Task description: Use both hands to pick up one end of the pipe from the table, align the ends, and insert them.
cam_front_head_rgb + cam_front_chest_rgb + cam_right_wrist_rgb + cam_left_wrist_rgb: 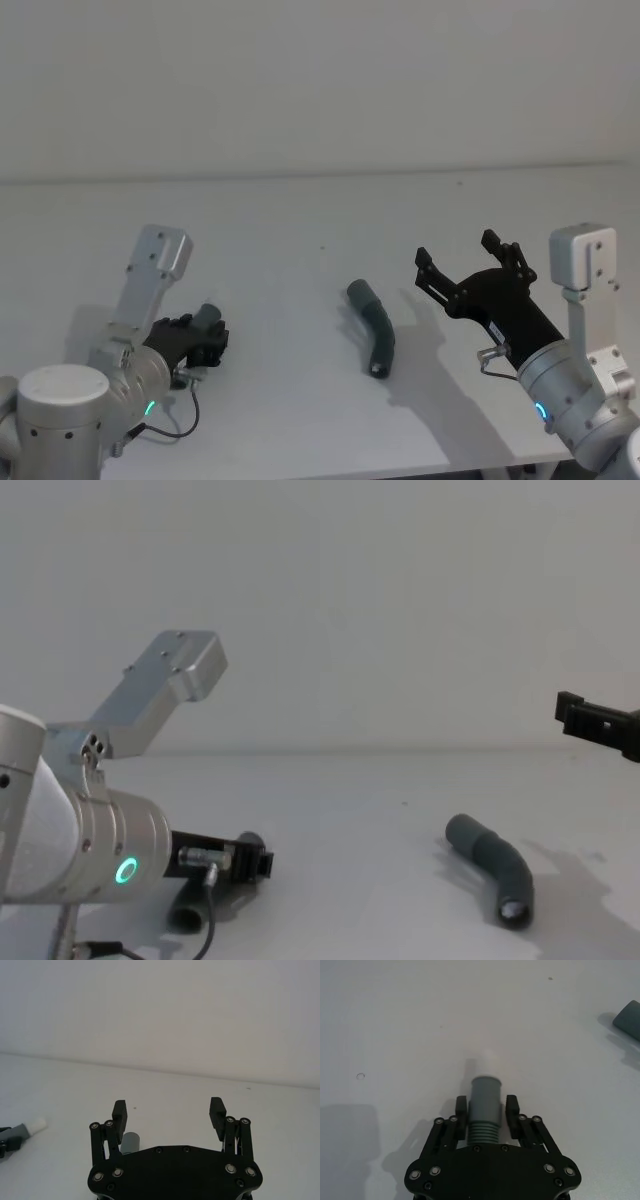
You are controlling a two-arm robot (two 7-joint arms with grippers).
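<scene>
Pipe piece (pixel 484 1091) between left gripper's open jaws; right gripper (pixel 457 253), jaws spread, beside other piece (pixel 376 332).

Prob. a robotics lab or test bench. Evidence: a plain matte white table (pixel 280 300) running back to a bare white wall (pixel 320 80), evenly lit. Two silver robot arms come in over the near edge, left arm (pixel 60 400) & right arm (pixel 570 390), each w/ a lit status ring (pixel 125 870) (left green, right blue) at the wrist joint. Bare, uniform surfaces suggest a lab rather than a home or shop.
</scene>
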